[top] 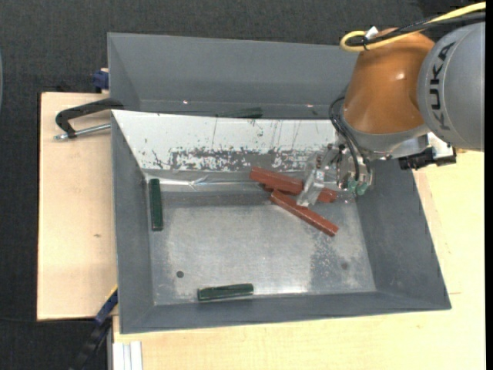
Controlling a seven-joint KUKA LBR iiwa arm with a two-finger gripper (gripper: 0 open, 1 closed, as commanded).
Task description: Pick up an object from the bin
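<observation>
The two fingers (pixel 314 185) hang low in the far right part of the bin (pixel 231 68), under the arm's orange cover (pixel 385 83); they look to stand apart with nothing lifted between them, though their tips are partly hidden by the wrist. Directly below lies the upper red-brown bar (pixel 276 179), flat on the bin floor close to the far wall; its long axis runs from the view's upper left down to the right, and its right end sits in the gap between the fingers. A lower red-brown bar (pixel 308 216) lies just beside it on the near side, slanted a little more steeply, and the two seem to touch near the fingers. The gap appears to open nearly along the upper bar rather than across it; a firm closing would likely call for a turn of the wrist. A dark green bar by the left wall (pixel 156 203) and another at the near wall (pixel 225 291) lie well apart from all this.
</observation>
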